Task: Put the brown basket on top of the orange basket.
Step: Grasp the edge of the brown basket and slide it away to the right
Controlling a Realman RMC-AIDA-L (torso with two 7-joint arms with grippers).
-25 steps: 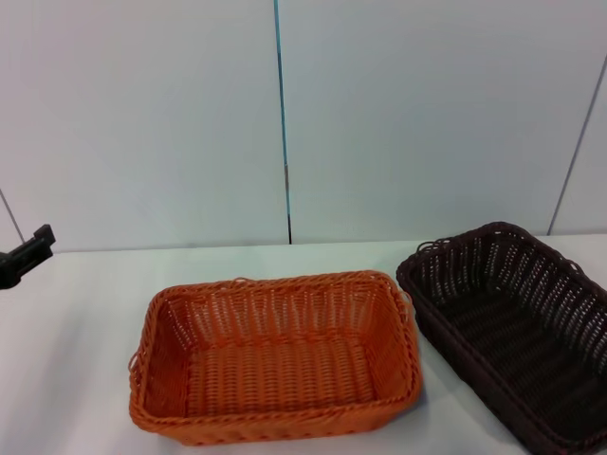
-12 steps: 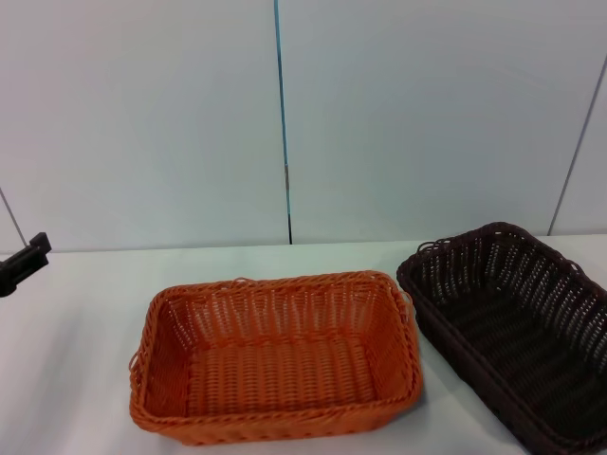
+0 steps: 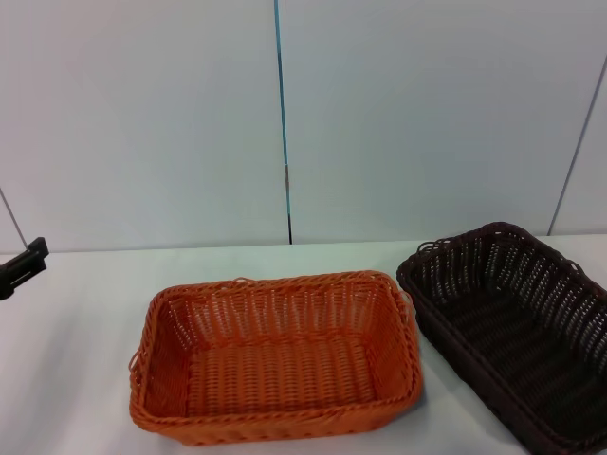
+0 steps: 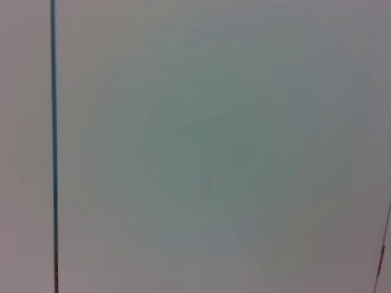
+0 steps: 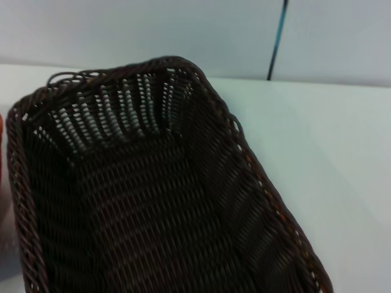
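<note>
The orange basket sits empty on the white table at front centre in the head view. The brown basket sits empty on the table to its right, angled, running off the frame's right and bottom edges. It fills the right wrist view, seen from close above. The two baskets are side by side and apart. My left gripper shows only as a dark tip at the far left edge, above the table and far from both baskets. My right gripper does not show in any view.
The white table reaches back to a pale wall with a thin blue vertical seam. The left wrist view shows only that wall and the seam.
The dark tip of my left gripper has drifted slightly lower and further left at the frame edge. The baskets have not moved.
</note>
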